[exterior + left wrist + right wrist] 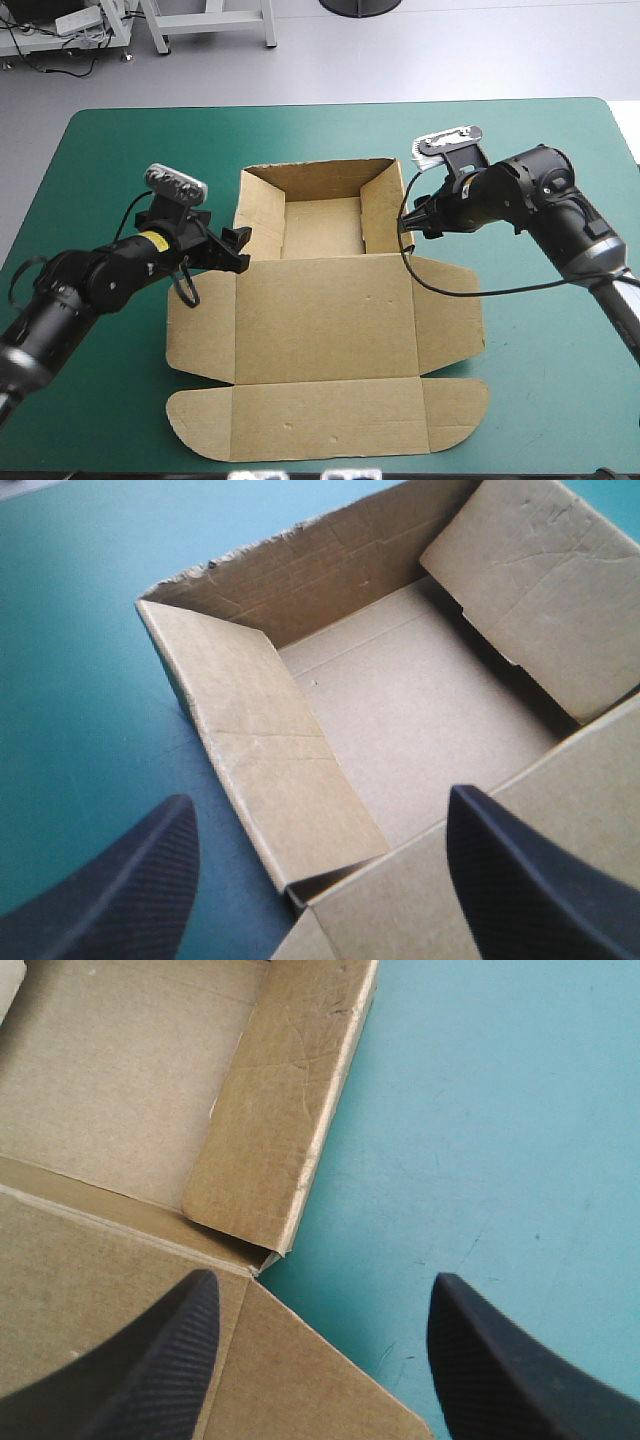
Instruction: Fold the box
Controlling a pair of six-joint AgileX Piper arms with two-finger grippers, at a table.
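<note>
One brown box lies on the worktop, walls raised, lid flat; left gripper and right gripper flank it, fingers apart.

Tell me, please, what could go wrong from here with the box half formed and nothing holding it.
1. On the box, the left wall and right wall lean inward unheld, since the left gripper and right gripper are both open. They might sag flat.
2. Each gripper hovers well above a near corner of the tray, so shutting there would close on air.
</note>
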